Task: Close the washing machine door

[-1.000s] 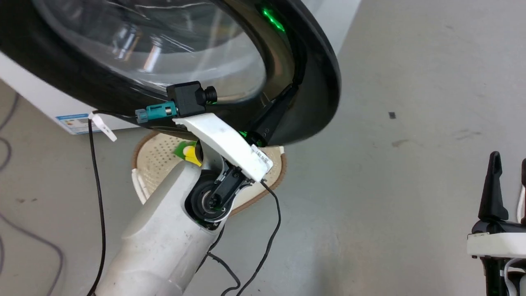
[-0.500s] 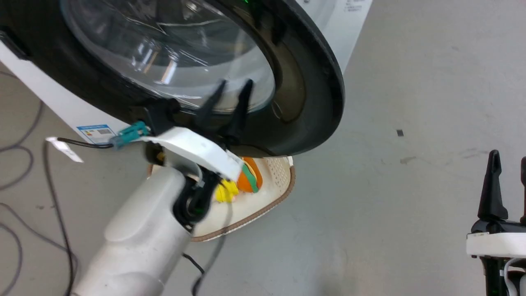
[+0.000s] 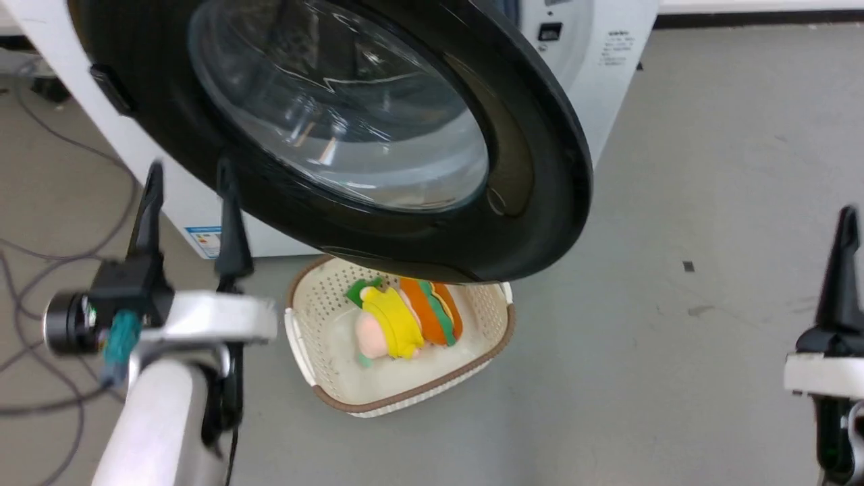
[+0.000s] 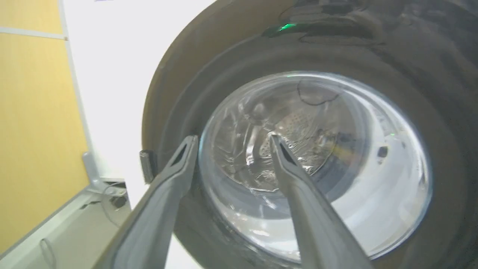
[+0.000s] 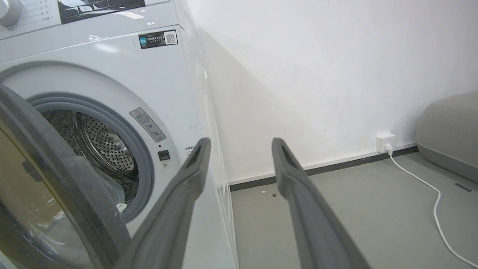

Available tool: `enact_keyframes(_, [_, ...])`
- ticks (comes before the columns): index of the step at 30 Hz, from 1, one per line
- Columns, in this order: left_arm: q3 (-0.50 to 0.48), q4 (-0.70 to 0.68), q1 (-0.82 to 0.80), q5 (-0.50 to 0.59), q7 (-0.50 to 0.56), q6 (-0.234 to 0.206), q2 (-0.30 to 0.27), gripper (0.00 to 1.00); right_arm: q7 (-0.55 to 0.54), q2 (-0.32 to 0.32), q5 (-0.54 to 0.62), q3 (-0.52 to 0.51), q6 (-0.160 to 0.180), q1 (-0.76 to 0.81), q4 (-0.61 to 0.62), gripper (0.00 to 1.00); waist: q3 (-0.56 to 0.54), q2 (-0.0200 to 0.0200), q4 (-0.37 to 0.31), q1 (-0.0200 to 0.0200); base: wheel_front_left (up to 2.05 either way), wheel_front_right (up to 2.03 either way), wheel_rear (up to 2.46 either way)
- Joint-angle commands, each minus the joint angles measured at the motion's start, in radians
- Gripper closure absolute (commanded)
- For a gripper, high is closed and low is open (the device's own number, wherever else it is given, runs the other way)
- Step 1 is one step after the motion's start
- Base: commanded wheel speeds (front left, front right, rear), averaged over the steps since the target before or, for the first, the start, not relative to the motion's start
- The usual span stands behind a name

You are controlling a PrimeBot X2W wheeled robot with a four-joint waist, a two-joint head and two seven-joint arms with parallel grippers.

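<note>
The washing machine door [image 3: 540, 169], a glossy black ring around a bulging glass bowl [image 3: 351, 115], hangs ajar in front of the white washing machine [image 3: 607, 61]. My left gripper [image 3: 190, 169] stands open at the lower left, just left of the door's lower rim and apart from it. In the left wrist view, the left gripper [image 4: 232, 140] points at the door's glass [image 4: 336, 168]. My right gripper [image 3: 854, 223] is at the right edge, far from the door. The right wrist view shows the right gripper [image 5: 241, 144] open, and the steel drum [image 5: 101, 145] behind the door's edge [image 5: 56, 160].
A cream perforated basket [image 3: 405, 398] with plush toys [image 3: 395, 324] sits on the grey floor under the door. Dark cables [image 3: 40, 256] lie on the floor at the left. A wall socket [image 5: 384, 142] and white cord [image 5: 429, 190] are at the right wall.
My left gripper has come off the door's lower rim and swung left, now clear of it. The head camera has shifted, so more of the basket and machine shows.
</note>
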State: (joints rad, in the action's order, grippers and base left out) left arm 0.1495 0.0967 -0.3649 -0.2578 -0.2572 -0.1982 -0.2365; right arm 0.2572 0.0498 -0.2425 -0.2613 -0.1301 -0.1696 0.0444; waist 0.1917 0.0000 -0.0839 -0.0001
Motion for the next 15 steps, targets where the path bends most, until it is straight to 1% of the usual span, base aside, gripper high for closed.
enact_keyframes(1, [-0.008,-0.010,0.031,0.015,-0.004,-0.008,0.004,0.00,0.005,0.000,0.011,0.000,-0.001,-0.021,0.011,0.67,-0.014,0.0000,0.015,0.0001,0.00,0.00,0.00])
enact_keyframes(3, [-0.030,-0.029,0.083,0.035,-0.004,-0.008,0.017,0.00,0.005,0.000,0.020,0.002,-0.001,-0.039,0.036,1.00,-0.023,0.0000,0.027,0.0001,0.00,0.00,0.00])
enact_keyframes(6, [-0.064,-0.062,0.145,0.045,-0.004,0.011,0.039,0.00,0.005,0.000,0.020,0.023,-0.001,-0.068,0.077,1.00,-0.033,0.0000,0.046,0.0001,0.00,0.00,0.00])
enact_keyframes(8, [-0.080,-0.083,0.180,0.049,-0.004,0.034,0.055,0.00,0.005,0.000,0.023,0.052,-0.001,-0.088,0.107,1.00,-0.037,0.0000,0.059,0.0001,0.00,0.00,0.00])
enact_keyframes(12, [-0.115,-0.098,0.229,0.067,-0.004,0.075,0.081,0.00,0.005,0.000,0.030,0.147,-0.001,-0.126,0.167,1.00,-0.041,0.0000,0.082,0.0001,0.00,0.00,0.00])
enact_keyframes(15, [-0.145,-0.103,0.254,0.085,-0.004,0.087,0.106,0.00,0.005,0.008,0.034,0.239,-0.001,-0.149,0.199,1.00,-0.042,0.0000,0.097,0.0001,0.00,0.00,0.00])
